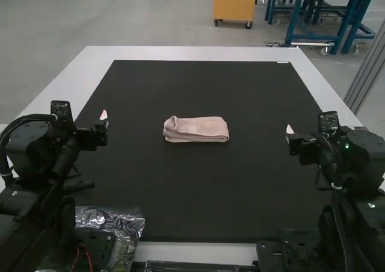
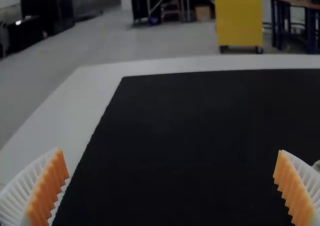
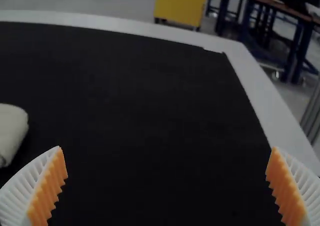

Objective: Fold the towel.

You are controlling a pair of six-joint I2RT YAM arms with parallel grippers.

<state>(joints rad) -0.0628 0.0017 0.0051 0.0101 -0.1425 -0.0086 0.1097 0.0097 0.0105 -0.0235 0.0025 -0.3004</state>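
Observation:
A pink towel [image 1: 196, 129] lies folded into a compact, narrow bundle near the middle of the black mat, its long side running across the high view. My left gripper [image 1: 103, 117] is off to the towel's left, apart from it; in the left wrist view the same gripper [image 2: 172, 186] stands open with nothing between its fingers. On the towel's other side is my right gripper [image 1: 290, 130], also apart from it. In the right wrist view that gripper [image 3: 167, 186] is open and holds nothing, and an end of the towel [image 3: 11, 133] shows, pale and rounded.
The black mat [image 1: 198, 188] covers most of the white table [image 1: 186, 53], whose border shows around it. Crinkled clear plastic [image 1: 129, 224] lies at the near left, beside the left arm's base. Bare mat surrounds the towel.

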